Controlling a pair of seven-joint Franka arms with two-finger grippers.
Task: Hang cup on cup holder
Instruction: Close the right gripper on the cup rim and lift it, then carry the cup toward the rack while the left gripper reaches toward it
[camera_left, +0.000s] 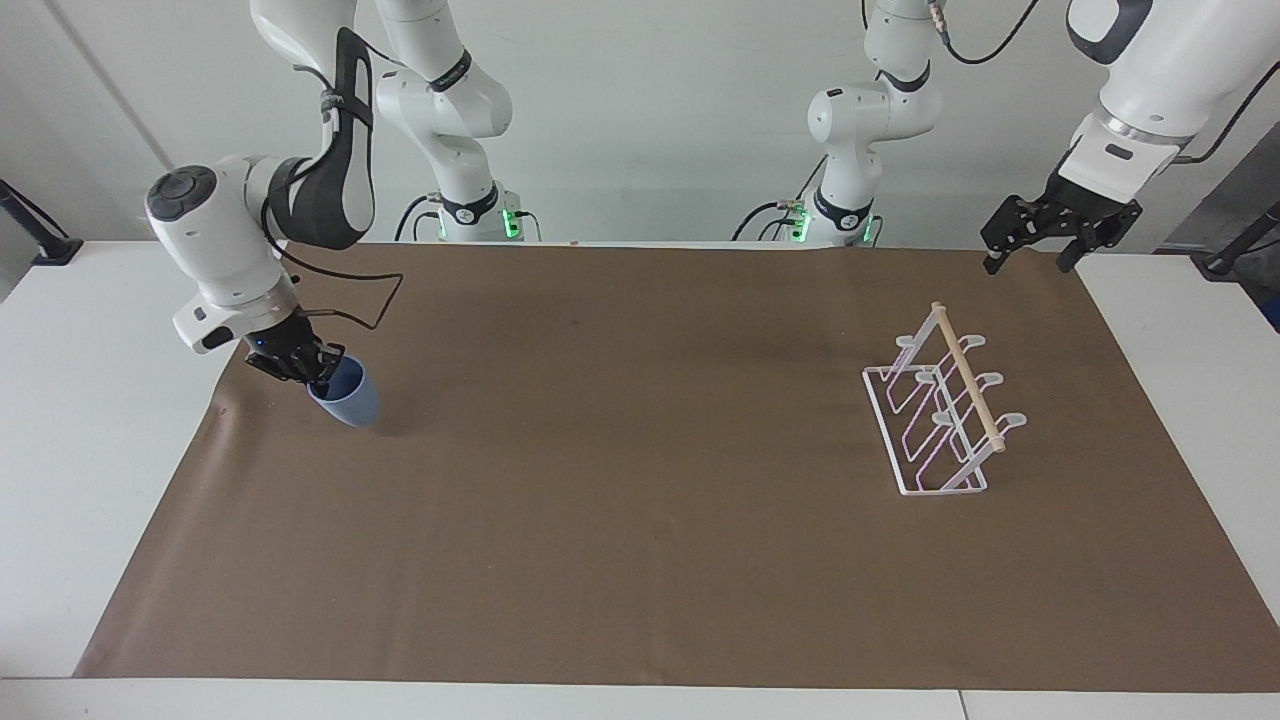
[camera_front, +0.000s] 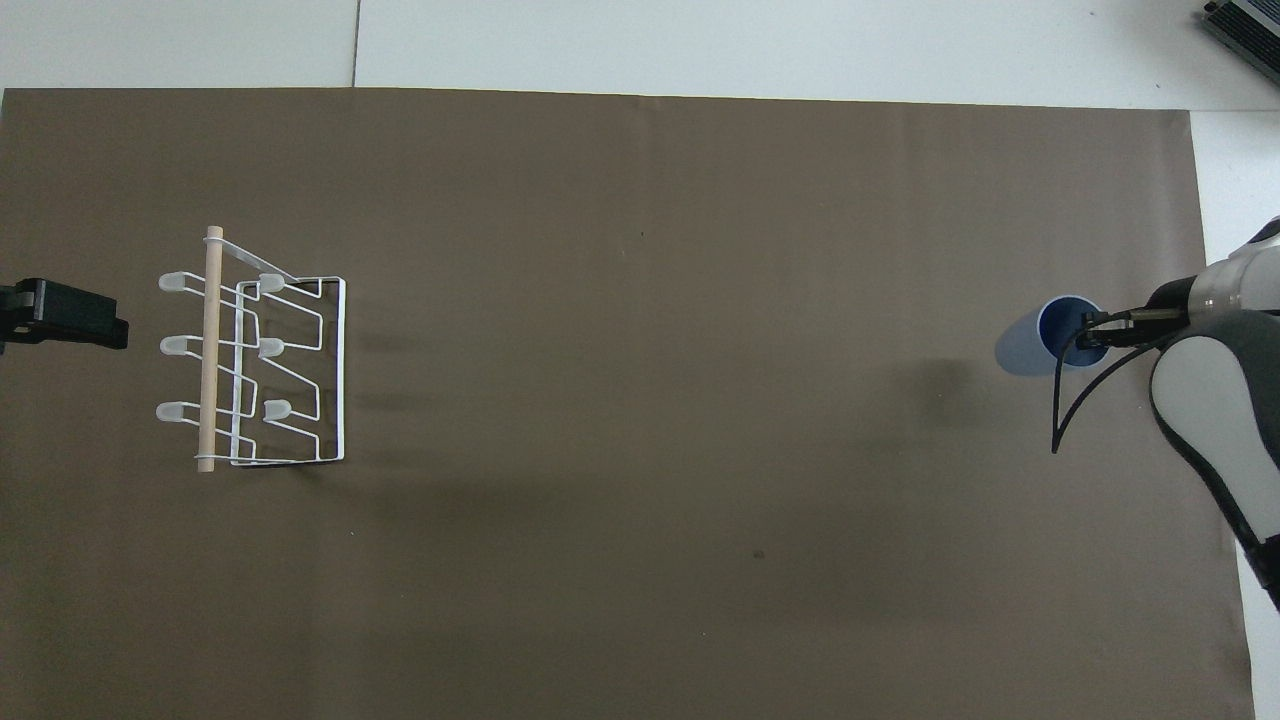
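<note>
The light-blue cup (camera_left: 350, 400) (camera_front: 1030, 340) hangs tilted a little above the brown mat at the right arm's end of the table, its shadow apart from it. My right gripper (camera_left: 318, 378) (camera_front: 1088, 331) is shut on the cup's rim, one finger inside the cup. The white wire cup holder (camera_left: 938, 420) (camera_front: 262, 372), with its wooden dowel on top, stands on the mat at the left arm's end. My left gripper (camera_left: 1028, 264) (camera_front: 62, 315) waits open in the air over the mat's end beside the holder, holding nothing.
A brown mat (camera_left: 640, 480) covers most of the white table (camera_left: 90, 400). A black stand (camera_left: 40, 240) sits at the table's edge by the right arm. A dark device (camera_front: 1245, 25) lies at the table's corner farthest from the robots.
</note>
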